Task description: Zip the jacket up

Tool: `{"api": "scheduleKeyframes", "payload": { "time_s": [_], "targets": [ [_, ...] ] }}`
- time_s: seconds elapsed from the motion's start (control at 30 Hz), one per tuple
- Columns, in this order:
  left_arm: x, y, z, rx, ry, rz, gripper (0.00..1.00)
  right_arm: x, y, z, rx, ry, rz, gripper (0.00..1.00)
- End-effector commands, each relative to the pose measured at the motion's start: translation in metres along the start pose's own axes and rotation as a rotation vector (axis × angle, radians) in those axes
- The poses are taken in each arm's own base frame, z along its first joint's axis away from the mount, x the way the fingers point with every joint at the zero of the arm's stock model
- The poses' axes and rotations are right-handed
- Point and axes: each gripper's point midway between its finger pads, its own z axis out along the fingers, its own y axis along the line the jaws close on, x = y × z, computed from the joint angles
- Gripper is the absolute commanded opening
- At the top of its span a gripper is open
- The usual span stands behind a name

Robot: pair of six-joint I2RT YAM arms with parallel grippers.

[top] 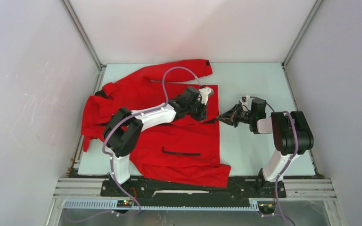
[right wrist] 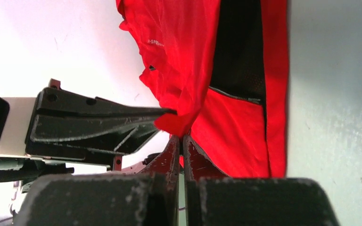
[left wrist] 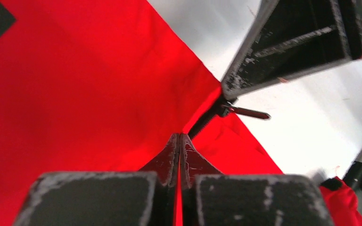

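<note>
Jacket (top: 169, 136): lies spread over the left and middle of the tabletop (top: 254, 80), with the collar end to the left and the hem edge to the right, where both pincers meet.
Left pincer (left wrist: 179, 141): the jaws are closed and pinch a fold of red cloth at the hem, just beside the zip.
Zip (left wrist: 206, 121): a short black stretch shows at the hem corner, and the pull tab (left wrist: 250, 113) sticks out sideways over bare tabletop. The front gapes here, with the black lining (right wrist: 240, 47) showing.
Right pincer (right wrist: 179, 140): the jaws are closed with red cloth between them, and the tip meets the foot of the zip. It cannot be told whether it holds the tab or only cloth.
Risk, left: the thin cloth may slip from the pinch under a pull, and the zip would then go slack and jam.
Risk, middle: the pincers are almost touching, so a small move could knock them together.
Risk, right: if only cloth is held, a pull would drag the jacket along rather than run the slider. Loose fabric may also catch in the teeth.
Containers: none stand on the tabletop. The only one is the jacket's pocket, whose pocket zip (top: 181, 153) looks closed, so its contents are hidden.
</note>
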Motion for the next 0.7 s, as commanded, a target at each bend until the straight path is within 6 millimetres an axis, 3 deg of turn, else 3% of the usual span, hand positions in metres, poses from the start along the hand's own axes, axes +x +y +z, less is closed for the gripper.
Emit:
{"api": "scheduleKeyframes", "payload": {
  "time_s": [0.0,0.13,0.23,0.47,0.57,0.67],
  "targets": [
    [-0.034,0.014,-0.011,-0.127,-0.107,0.039,0.0,0.01,0.005,-0.009,0.019,0.005,-0.133,0.06],
    [-0.039,0.0,-0.022,-0.16,-0.162,0.131,0.0,0.015,-0.012,-0.021,0.151,-0.03,-0.232,0.41],
    [-0.041,-0.013,-0.022,-0.157,-0.167,0.182,0.0,0.015,-0.019,-0.031,0.222,-0.054,-0.318,0.53],
    [-0.038,-0.02,-0.02,-0.151,-0.134,0.186,0.0,0.012,-0.012,-0.043,0.26,-0.089,-0.497,0.56],
    [-0.038,-0.022,-0.02,-0.139,-0.137,0.178,0.0,0.013,-0.008,-0.043,0.249,-0.108,-0.456,0.55],
    [-0.031,-0.024,-0.017,-0.123,-0.087,0.176,0.01,0.011,-0.019,-0.047,0.271,-0.123,-0.349,0.54]
  ]
}}
